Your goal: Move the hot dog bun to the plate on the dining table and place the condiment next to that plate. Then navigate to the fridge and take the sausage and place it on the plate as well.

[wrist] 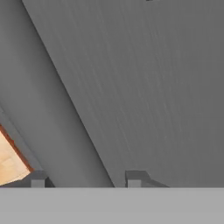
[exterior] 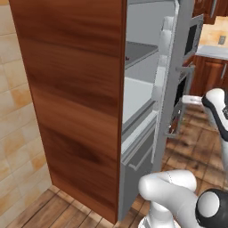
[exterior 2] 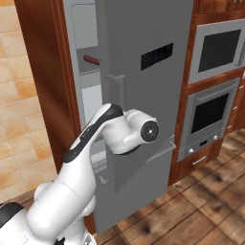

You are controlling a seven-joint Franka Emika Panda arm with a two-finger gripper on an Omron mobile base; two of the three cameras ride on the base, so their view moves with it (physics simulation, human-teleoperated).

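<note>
The fridge (exterior: 71, 98) stands in front of me with its reddish-brown wood side, light grey inside and grey shelves. Its grey door (exterior 2: 139, 95) is partly ajar and covers most of the opening. Through the gap, the slim dark-red sausage (exterior 2: 92, 60) lies on an upper shelf. My arm reaches up against the door front. In the hand view my gripper (wrist: 87, 180) is open, its fingertips (wrist: 38, 179) wide apart with nothing between them, very close to the flat grey door surface (wrist: 144, 87). Bun, plate, condiment and dining table are out of view.
A built-in microwave (exterior 2: 220, 50) and oven (exterior 2: 210, 112) sit in wooden cabinets right of the fridge. A tan tiled wall (exterior: 18, 133) runs on the left. Wooden floor (exterior 2: 191, 206) lies below, with open room to the right.
</note>
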